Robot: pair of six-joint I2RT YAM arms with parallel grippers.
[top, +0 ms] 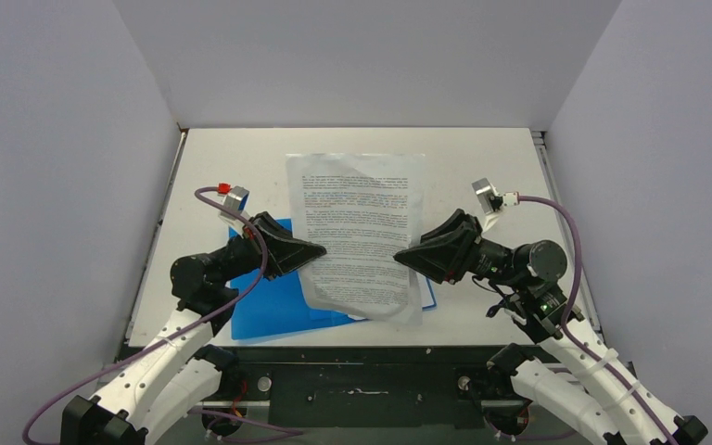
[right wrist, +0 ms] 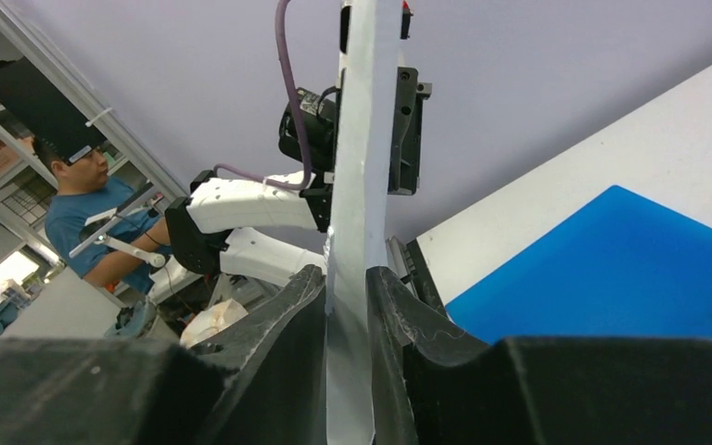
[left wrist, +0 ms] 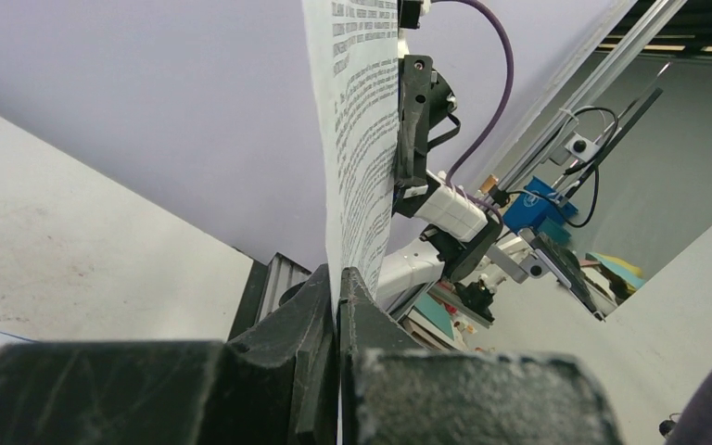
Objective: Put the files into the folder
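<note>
Left gripper (top: 321, 250) pinched shut on white printed paper sheets (top: 360, 218) over bright blue plastic folder (top: 273, 311), right gripper (top: 400, 255) narrowly flanking opposite edge, grip unclear, white table (top: 232, 158) open beyond.

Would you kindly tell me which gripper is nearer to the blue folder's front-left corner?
Left. The left gripper, shut on the files at their left edge, hangs over the folder; the right gripper straddles their right edge, across the sheets from that corner.

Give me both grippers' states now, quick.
Left gripper: closed, pinching the printed sheets by one edge.
Right gripper: fingers on either side of the opposite edge; whether it is clamped cannot be told.
</note>
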